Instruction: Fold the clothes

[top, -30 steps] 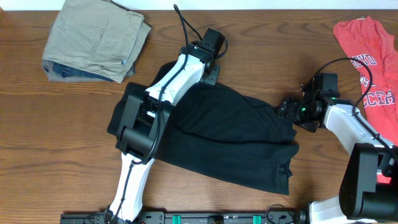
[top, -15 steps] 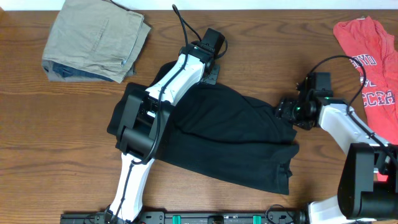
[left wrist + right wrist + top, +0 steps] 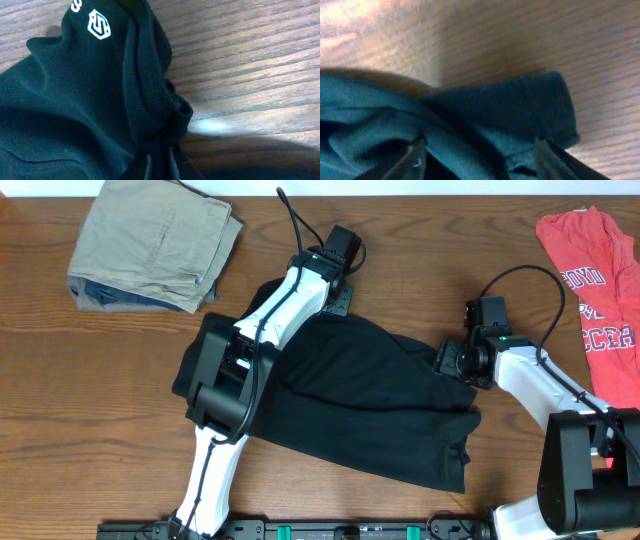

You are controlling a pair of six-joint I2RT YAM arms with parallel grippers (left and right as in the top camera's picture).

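On the table [image 3: 430, 270], centre, black shirt [image 3: 370, 400] lies crumpled and spread flat; left tool [image 3: 160, 161] clamped tight on bunched shirt fabric below the white logo [image 3: 98, 26]; right tool [image 3: 480, 157] fingers apart, straddling shirt's right edge.

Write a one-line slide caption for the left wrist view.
Left gripper shut on bunched black shirt, white logo visible, over wooden table.

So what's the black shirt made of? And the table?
The shirt looks like soft knit fabric, matte, maybe sporty mesh: up close there are tiny holes in the weave, and it bunches into loose folds. The logo is white and flat, probably printed. The table looks like wood or a wood-look top, brown with long grain lines and a slight shine.
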